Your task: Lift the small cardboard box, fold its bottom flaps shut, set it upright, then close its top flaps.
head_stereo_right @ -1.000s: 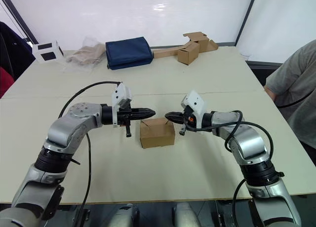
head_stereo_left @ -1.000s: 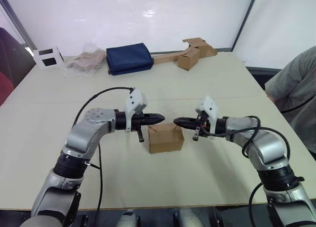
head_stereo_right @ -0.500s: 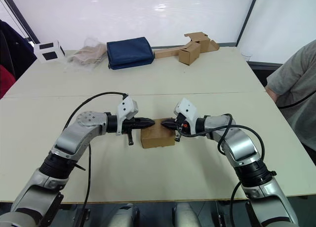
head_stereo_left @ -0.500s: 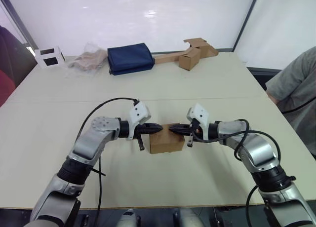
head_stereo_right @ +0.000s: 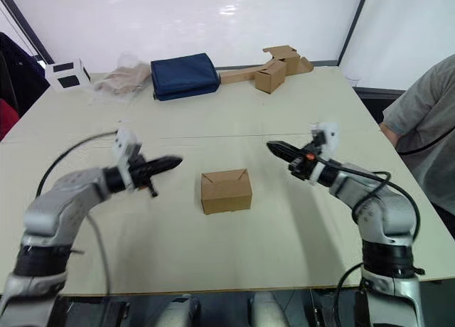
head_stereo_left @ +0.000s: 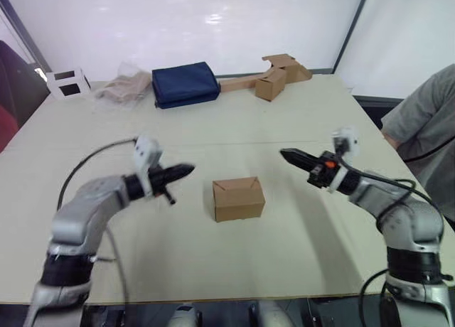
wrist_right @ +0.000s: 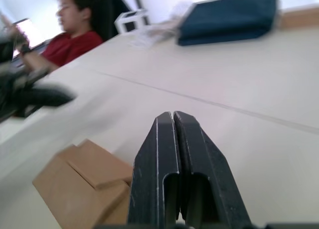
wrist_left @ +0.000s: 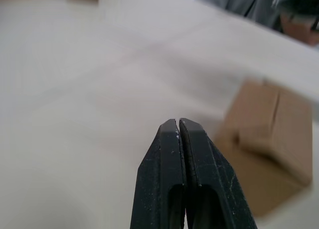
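Note:
The small cardboard box (head_stereo_left: 238,197) stands upright on the table (head_stereo_left: 234,128) between my arms, its top flaps (head_stereo_left: 237,186) folded down flat; the bottom flaps are hidden underneath. My left gripper (head_stereo_left: 188,169) is shut and empty, a short way to the box's left and apart from it. My right gripper (head_stereo_left: 285,154) is also shut and empty, off to the box's right and slightly beyond it. The box (wrist_left: 271,139) lies to the right of the shut left fingers (wrist_left: 172,154) in the left wrist view. In the right wrist view the box (wrist_right: 84,181) sits beside the shut fingers (wrist_right: 164,154).
At the table's far side lie a navy bag (head_stereo_left: 185,84), a crumpled plastic bag (head_stereo_left: 124,87), a white cube with black squares (head_stereo_left: 67,82) and brown cardboard pieces with a long strip (head_stereo_left: 274,74). A seated person (head_stereo_left: 426,121) is at the right edge; another person (wrist_right: 75,37) sits past the left.
Both grippers have drawn back sideways from the box top, the left one leftward and the right one rightward. The box stays in place with its top flaps down.

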You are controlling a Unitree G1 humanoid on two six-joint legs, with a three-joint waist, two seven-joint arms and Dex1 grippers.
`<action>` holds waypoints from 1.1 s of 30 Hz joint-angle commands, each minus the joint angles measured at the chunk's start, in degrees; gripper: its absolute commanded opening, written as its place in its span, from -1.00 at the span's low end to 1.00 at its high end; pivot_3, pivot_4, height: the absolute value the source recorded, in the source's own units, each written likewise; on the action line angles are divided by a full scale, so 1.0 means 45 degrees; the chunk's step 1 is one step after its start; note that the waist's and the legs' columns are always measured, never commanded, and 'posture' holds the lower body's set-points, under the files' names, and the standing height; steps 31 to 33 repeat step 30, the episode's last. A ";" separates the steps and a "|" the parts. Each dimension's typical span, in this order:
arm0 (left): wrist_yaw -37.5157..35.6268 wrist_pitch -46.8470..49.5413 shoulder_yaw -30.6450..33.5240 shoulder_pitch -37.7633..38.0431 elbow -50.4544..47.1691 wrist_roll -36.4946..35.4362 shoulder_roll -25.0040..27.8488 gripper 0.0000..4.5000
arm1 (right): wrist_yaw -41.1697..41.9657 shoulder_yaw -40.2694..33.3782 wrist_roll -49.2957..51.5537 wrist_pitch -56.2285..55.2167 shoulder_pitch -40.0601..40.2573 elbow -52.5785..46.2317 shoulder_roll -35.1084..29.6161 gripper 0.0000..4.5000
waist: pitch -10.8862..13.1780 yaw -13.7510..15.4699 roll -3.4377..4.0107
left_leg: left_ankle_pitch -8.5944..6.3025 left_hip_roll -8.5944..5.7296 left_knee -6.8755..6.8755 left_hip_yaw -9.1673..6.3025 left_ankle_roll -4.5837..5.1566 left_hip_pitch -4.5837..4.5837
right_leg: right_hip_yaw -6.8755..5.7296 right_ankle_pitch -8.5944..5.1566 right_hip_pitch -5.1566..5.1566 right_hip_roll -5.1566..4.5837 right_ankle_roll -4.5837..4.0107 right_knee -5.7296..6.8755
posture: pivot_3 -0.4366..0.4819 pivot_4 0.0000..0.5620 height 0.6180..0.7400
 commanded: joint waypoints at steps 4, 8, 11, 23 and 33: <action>-0.0805 -0.0486 0.1361 0.2330 -0.1036 -0.0527 0.1117 -0.98 | 0.0510 -0.1029 0.0482 0.0570 0.2634 -0.1497 -0.1753 -1.00 | -0.0003 0.0131 0.0003 | -0.0001 -0.0001 0.0003 -0.0003 0.0002 0.0005 | -0.0008 0.0000 0.0023 -0.0002 0.0001 -0.0014 | -0.05 -0.47 1.00; -0.1073 -0.0821 0.1429 0.3394 -0.1338 -0.0679 0.1438 -0.98 | 0.0953 -0.1246 0.0532 0.0434 0.3697 -0.1569 -0.2684 -1.00 | 0.0000 0.0038 0.0008 | -0.0009 0.0001 -0.0011 0.0016 0.0016 0.0006 | 0.0004 0.0002 0.0028 -0.0003 0.0002 -0.0058 | -0.05 -0.47 1.00; -0.1038 -0.0769 0.1524 0.3690 -0.1415 -0.0872 0.1430 -0.98 | 0.1300 -0.1186 0.0236 0.0179 0.4317 -0.1437 -0.3278 -1.00 | 0.0001 0.0036 0.0007 | -0.0009 0.0005 -0.0003 0.0020 0.0016 0.0062 | 0.0004 0.0004 0.0085 0.0002 0.0001 -0.0058 | -0.05 -0.47 1.00; -0.0924 -0.1139 0.1232 0.4058 -0.1287 -0.0860 0.1191 -0.98 | 0.1720 -0.1012 -0.0401 -0.0657 0.5035 -0.0767 -0.3762 -1.00 | 0.0002 0.0043 0.0004 | -0.0024 0.0011 -0.0035 0.0025 0.0037 0.0166 | 0.0006 0.0000 0.0194 0.0004 0.0002 -0.0110 | -0.05 -0.47 1.00; -0.1201 -0.0692 0.1280 0.3971 -0.1187 -0.1329 0.1390 -0.98 | 0.1967 -0.0931 -0.0787 -0.1001 0.4924 -0.0244 -0.3935 -1.00 | 0.0002 0.0047 0.0005 | -0.0024 0.0011 -0.0035 0.0026 0.0036 0.0166 | 0.0006 0.0000 0.0195 0.0003 0.0002 -0.0112 | -0.05 -0.47 1.00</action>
